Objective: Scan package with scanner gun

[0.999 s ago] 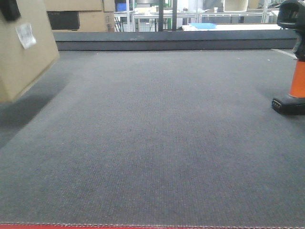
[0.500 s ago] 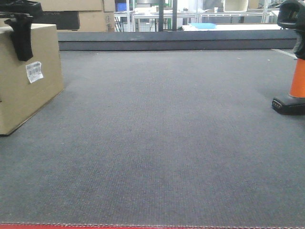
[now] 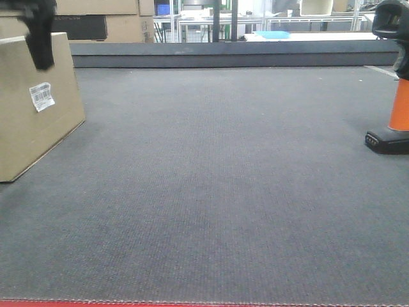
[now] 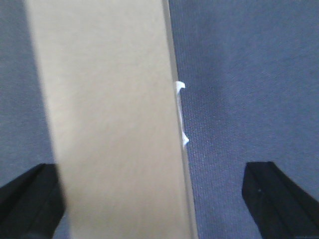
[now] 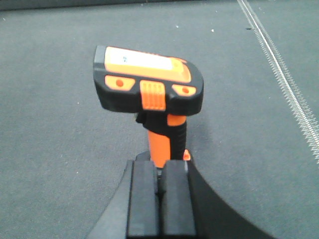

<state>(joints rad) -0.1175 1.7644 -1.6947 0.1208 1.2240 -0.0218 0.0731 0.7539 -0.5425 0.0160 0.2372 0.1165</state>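
Resting now on the mat (image 3: pixel 223 192) far left of the scanner gun (image 3: pixel 396 96), the package (image 3: pixel 32 121) has been set down; the left gripper (image 4: pixel 159 199) spreads wide, apparently released, while the right gripper (image 5: pixel 160 199) looks closed, empty.

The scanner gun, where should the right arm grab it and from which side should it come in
Probably the orange handle, not the wide black head. The scanner gun stands upright on its flat base, so the handle is a slim vertical post. In the right wrist view the right gripper sits behind and above it with its fingers shut; it should open, then close horizontally across the handle below the overhanging head.
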